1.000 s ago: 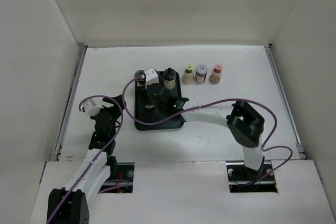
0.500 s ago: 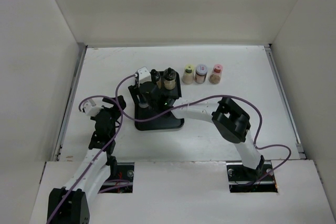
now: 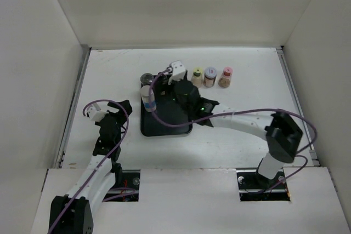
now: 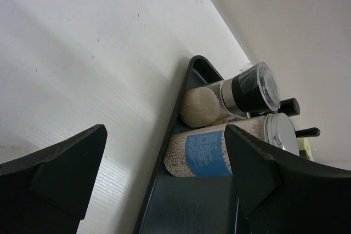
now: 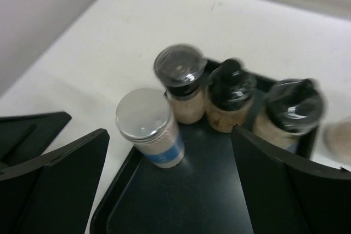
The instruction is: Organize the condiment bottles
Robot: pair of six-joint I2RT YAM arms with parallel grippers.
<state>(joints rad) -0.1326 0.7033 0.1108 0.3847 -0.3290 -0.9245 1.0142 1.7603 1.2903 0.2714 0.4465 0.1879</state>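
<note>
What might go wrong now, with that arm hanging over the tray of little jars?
The right gripper hangs open just above four bottles crowded at the tray's far end, so a careless move might topple one into its neighbours. The silver-capped bottle stands right at the tray's left rim and might tip out if nudged. Three more bottles wait outside on the table, and reaching for them means passing close by the packed row.

Glossy black plastic tray (image 5: 181,201), brushed-metal jar cap (image 5: 142,114), matt white table (image 3: 236,135)
</note>
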